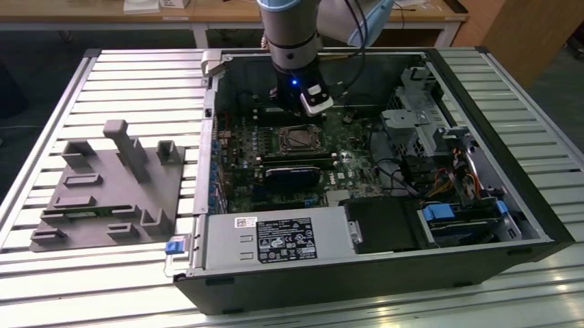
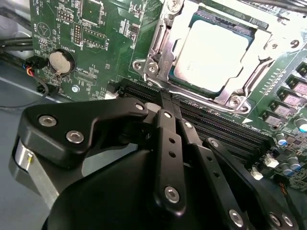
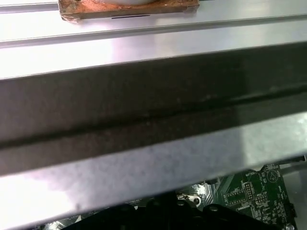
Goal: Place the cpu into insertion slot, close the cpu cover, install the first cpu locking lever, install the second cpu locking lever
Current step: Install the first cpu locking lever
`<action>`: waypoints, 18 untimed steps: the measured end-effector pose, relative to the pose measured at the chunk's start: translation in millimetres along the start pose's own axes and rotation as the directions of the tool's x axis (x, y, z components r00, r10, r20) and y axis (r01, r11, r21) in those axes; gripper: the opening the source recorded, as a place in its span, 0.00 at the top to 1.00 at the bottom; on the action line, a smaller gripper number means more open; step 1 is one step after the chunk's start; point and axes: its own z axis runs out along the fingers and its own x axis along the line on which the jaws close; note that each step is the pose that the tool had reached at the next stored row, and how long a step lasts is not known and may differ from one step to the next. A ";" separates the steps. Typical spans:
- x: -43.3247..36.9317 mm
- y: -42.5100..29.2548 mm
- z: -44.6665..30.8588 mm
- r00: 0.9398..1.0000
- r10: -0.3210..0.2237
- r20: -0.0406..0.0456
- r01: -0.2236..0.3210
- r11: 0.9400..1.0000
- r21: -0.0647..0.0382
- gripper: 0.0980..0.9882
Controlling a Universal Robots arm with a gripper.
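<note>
Pincer (image 2: 164, 94): fingers pressed together, nothing visibly pinched.
Cpu (image 2: 213, 52): just beyond the fingertips, lying flat, framed by the cpu cover (image 2: 162, 44).
Risk: the tips could slip off the cover's thin edge and gouge the memory slots (image 2: 216, 127) beneath the pincer.

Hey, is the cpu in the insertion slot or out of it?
In. In the second wrist view the cpu lies flat inside the insertion slot, the cpu cover framing its silvery top.
</note>
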 end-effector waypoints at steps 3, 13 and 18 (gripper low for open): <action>0.1 -0.4 -0.1 1.000 0.007 0.001 -0.007 1.000 0.001 0.99; 0.2 -0.9 -1.2 0.999 0.043 0.008 -0.043 0.999 0.007 0.99; 0.1 -1.0 -1.6 0.998 0.067 0.013 -0.067 0.998 0.011 0.99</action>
